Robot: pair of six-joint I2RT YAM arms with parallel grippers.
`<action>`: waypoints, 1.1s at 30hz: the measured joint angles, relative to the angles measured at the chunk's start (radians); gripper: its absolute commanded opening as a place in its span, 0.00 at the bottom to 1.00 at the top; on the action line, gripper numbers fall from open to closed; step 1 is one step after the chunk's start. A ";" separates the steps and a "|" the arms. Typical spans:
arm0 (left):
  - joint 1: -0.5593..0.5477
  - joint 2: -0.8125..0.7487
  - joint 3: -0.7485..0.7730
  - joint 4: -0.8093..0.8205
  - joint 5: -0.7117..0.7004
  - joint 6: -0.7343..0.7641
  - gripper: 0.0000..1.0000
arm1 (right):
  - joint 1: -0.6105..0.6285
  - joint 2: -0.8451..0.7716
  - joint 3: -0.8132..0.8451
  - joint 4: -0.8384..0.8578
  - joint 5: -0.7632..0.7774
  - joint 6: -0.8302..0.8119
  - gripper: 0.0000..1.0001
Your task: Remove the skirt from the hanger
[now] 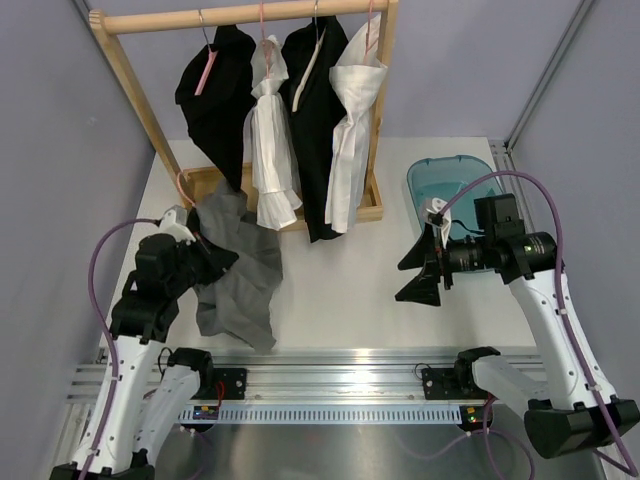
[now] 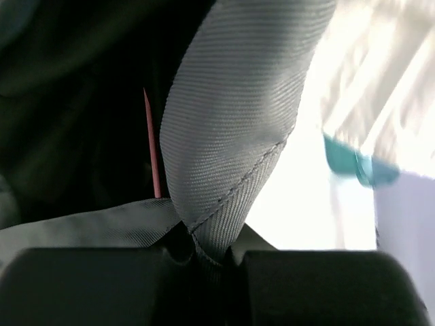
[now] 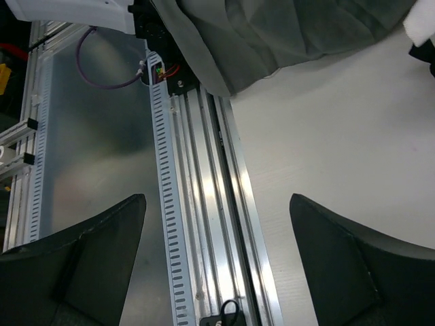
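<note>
1. The left gripper (image 2: 204,261) has its jaws closed tight on a fold of the grey skirt (image 1: 240,285).
2. The skirt hangs from this gripper onto the table (image 1: 340,290), at the front left, near the base of the wooden rack (image 1: 128,85).
3. A pink hanger (image 1: 183,184) shows just behind this gripper.
4. The right gripper (image 1: 419,274) stands wide open and holds nothing, near the teal tray (image 1: 440,178).

Skirt (image 1: 240,275) left, apparent bin (image 1: 440,180) right

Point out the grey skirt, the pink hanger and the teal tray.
grey skirt (image 1: 243,275): top view, middle of the fabric.
pink hanger (image 2: 153,156): left wrist view, its thin wire.
teal tray (image 1: 425,180): top view, bare left part.
</note>
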 measured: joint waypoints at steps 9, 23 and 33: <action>-0.284 -0.004 -0.099 0.016 0.075 -0.045 0.00 | 0.214 0.098 0.033 0.177 0.045 0.221 0.96; -0.695 0.315 -0.033 0.073 0.131 0.011 0.00 | 0.232 0.127 0.151 0.125 0.012 -0.028 0.98; -0.919 0.487 0.069 0.095 0.158 0.096 0.00 | 0.233 0.116 0.125 -0.006 0.020 -0.255 0.99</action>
